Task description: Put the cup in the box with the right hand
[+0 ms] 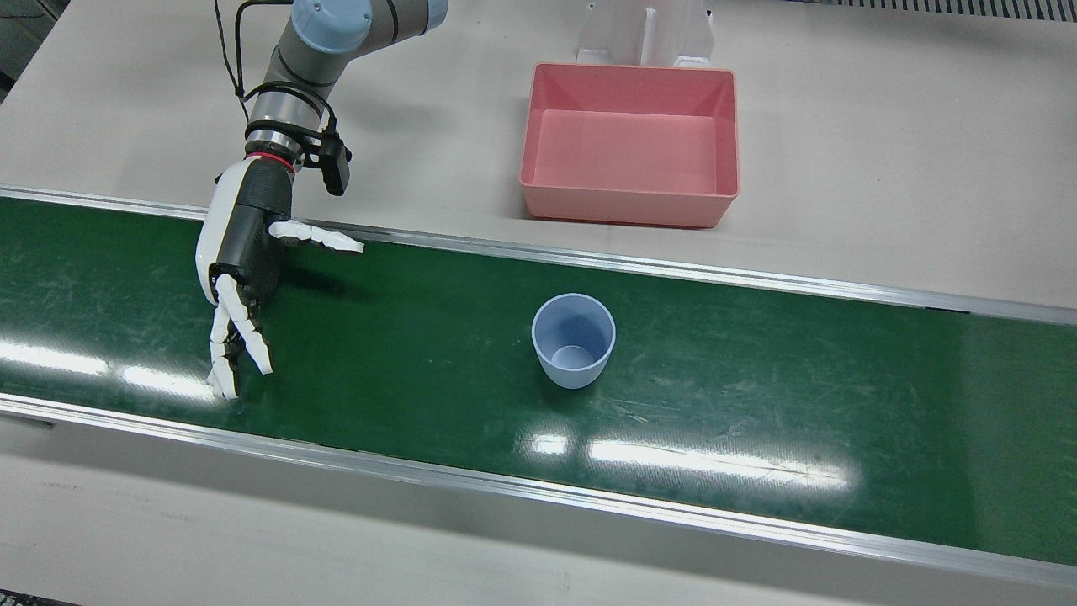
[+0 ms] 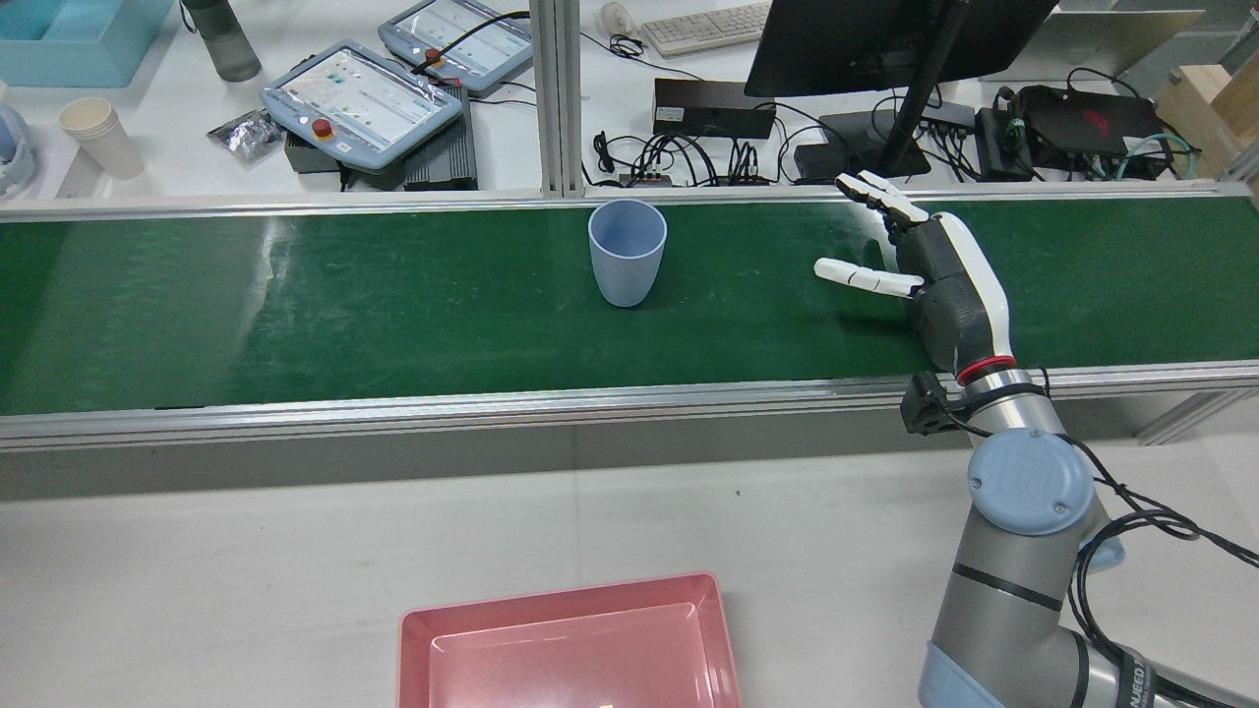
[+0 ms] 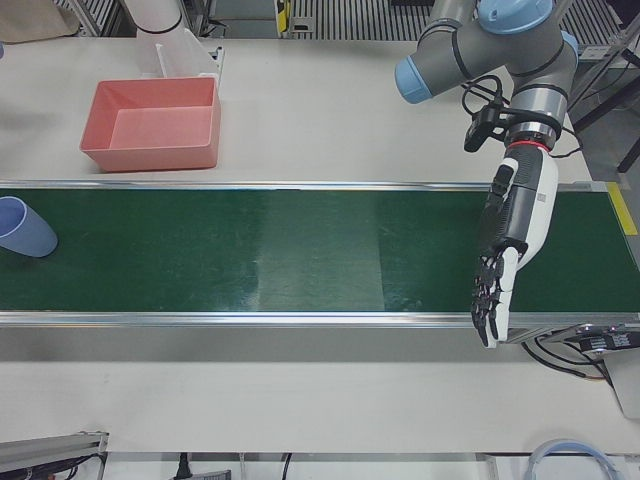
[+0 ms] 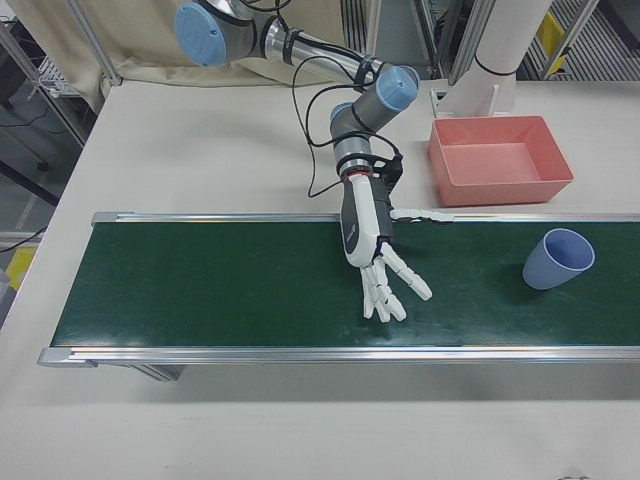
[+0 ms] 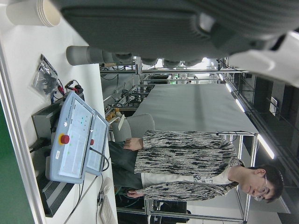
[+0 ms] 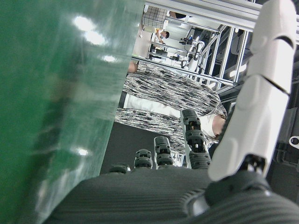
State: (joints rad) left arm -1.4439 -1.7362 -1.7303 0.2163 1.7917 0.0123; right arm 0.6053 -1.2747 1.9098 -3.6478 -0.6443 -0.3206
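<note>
A light blue cup (image 1: 574, 338) stands upright on the green conveyor belt (image 1: 757, 379); it also shows in the rear view (image 2: 626, 252) and the right-front view (image 4: 557, 258). The pink box (image 1: 631, 143) sits empty on the table beyond the belt. My right hand (image 1: 244, 252) is open and empty, low over the belt well to the cup's left in the front view, with its thumb (image 1: 324, 237) stretched towards the cup's side. My left hand (image 3: 510, 240) is open and empty over the belt's other end, far from the cup (image 3: 20, 228).
Metal rails (image 1: 589, 261) run along both belt edges. A white pedestal (image 1: 644, 34) stands just behind the box. Beyond the belt in the rear view are teach pendants (image 2: 359, 98), cables and a monitor (image 2: 885, 39). A person (image 5: 196, 163) stands there.
</note>
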